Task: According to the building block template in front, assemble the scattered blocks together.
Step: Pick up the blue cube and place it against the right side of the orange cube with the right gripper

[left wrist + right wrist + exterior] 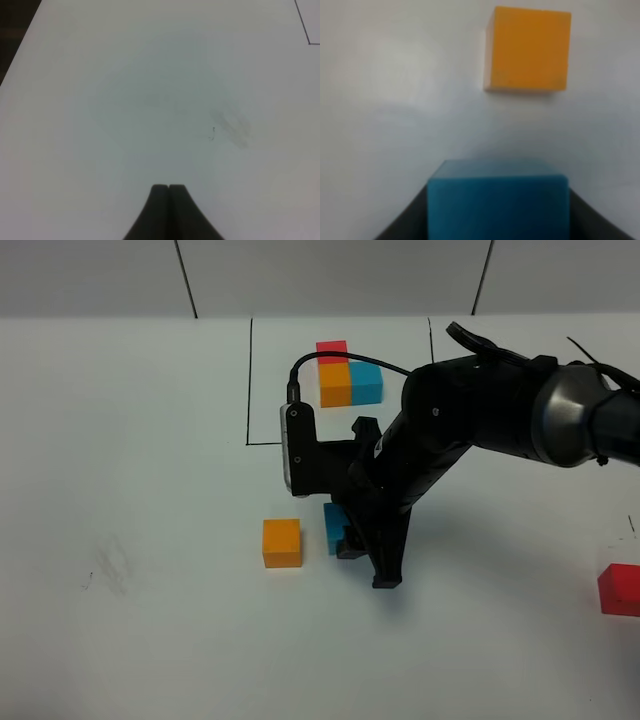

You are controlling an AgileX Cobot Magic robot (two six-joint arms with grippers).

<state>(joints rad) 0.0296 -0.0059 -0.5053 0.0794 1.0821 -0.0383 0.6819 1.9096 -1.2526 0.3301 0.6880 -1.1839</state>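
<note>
The building block template point(345, 375) sits at the back inside a thin black frame point(249, 380): a red cube behind an orange one, a blue one to its right. Of the scattered blocks, the orange block point(282, 542) point(529, 49) lies in the middle of the table. Just to its right, across a small gap, is the light blue block point(334, 528) point(497, 205), with my right gripper point(352, 540) point(497, 222) shut on it. The red block point(620, 589) lies at the far right edge. My left gripper point(169, 190) is shut, holding nothing, over bare table.
A faint grey smudge point(108, 570) point(231, 124) marks the white table on the left. The left wrist view shows the table's dark edge point(15, 30) and a corner of a black line point(307, 30). The right arm point(480, 410) reaches across the middle.
</note>
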